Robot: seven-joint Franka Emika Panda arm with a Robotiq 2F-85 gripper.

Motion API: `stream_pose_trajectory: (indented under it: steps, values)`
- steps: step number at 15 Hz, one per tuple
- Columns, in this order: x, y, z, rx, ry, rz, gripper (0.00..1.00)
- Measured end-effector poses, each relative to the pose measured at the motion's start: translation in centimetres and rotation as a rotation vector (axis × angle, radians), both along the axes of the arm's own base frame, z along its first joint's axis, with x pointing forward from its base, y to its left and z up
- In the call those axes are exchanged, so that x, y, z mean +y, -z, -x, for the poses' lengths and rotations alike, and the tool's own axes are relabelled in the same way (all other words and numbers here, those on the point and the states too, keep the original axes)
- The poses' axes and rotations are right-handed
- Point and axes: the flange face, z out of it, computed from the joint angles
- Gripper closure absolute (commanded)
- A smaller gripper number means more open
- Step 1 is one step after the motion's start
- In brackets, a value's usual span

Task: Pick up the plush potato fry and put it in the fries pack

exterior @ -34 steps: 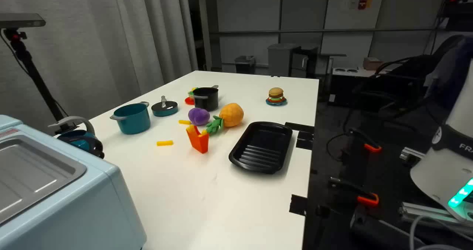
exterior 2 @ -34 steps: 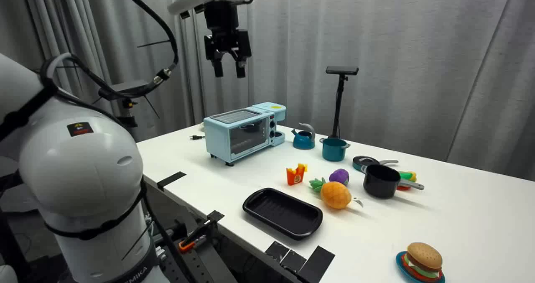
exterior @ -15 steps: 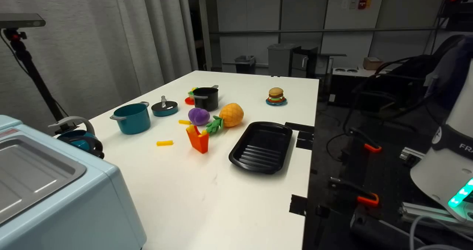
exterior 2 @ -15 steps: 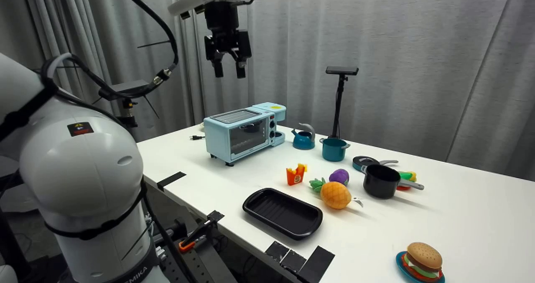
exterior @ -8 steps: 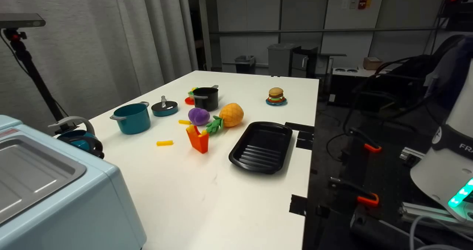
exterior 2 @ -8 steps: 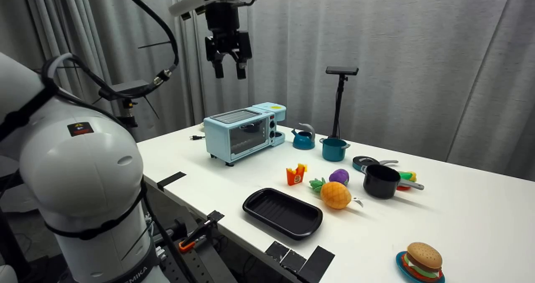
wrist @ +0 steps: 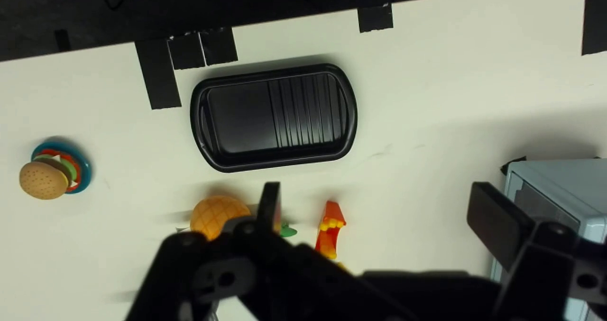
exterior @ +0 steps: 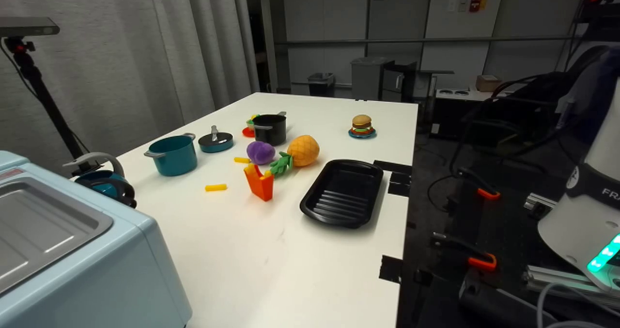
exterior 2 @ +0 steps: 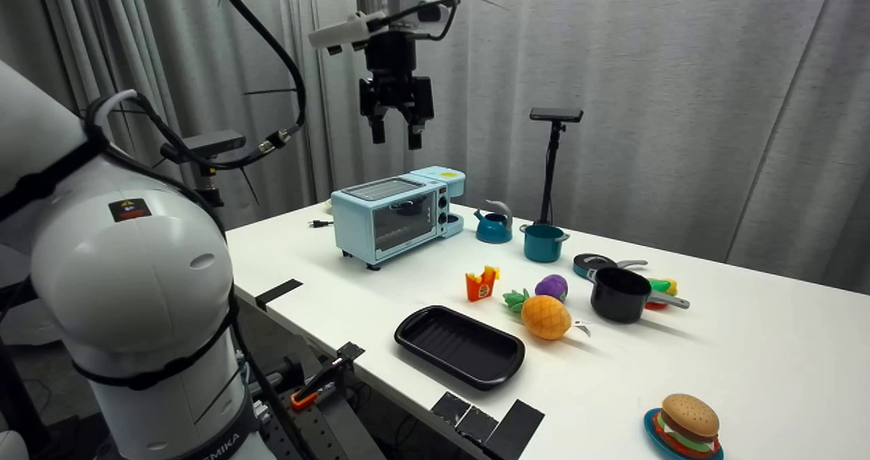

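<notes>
The fries pack (exterior: 260,184) is a small red-orange carton standing upright with yellow fries at its top; it also shows in an exterior view (exterior 2: 480,285) and the wrist view (wrist: 333,213). One yellow plush fry (exterior: 215,187) lies on the table beside the pack, apart from it. Another yellow fry (exterior: 242,160) lies near the purple plush. In the wrist view a small yellow piece (wrist: 341,266) is mostly hidden behind my finger. My gripper (exterior 2: 396,138) is open and empty, high above the table near the toaster oven; its fingertips also show in the wrist view (wrist: 374,202).
A black grill pan (exterior: 343,192), an orange pineapple plush (exterior: 303,150) and a purple plush (exterior: 260,152) surround the pack. A teal pot (exterior: 173,155), black pot (exterior: 270,129), kettle (exterior 2: 494,227), burger (exterior 2: 689,416) and blue toaster oven (exterior 2: 401,215) also stand on the table.
My open gripper has moved down and to the right in an exterior view. Its fingertips now show at the top edge of an exterior view. The objects on the table have not moved.
</notes>
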Motion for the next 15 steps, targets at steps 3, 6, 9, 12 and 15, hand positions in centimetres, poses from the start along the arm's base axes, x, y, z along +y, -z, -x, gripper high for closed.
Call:
stream_pose_trajectory:
  steps: [3, 6, 9, 12, 15]
  values:
    - [-0.6, 1.6, -2.0, 0.005, -0.004, -0.018, 0.0]
    - [-0.5, 2.8, -3.8, -0.002, -0.013, -0.027, 0.0]
    - [-0.2, 3.5, -5.3, -0.015, -0.019, -0.03, 0.0]
    - [0.0, 3.7, -6.4, -0.027, -0.026, -0.035, 0.0]
    - [0.1, 3.6, -6.6, -0.029, -0.028, -0.036, 0.0]
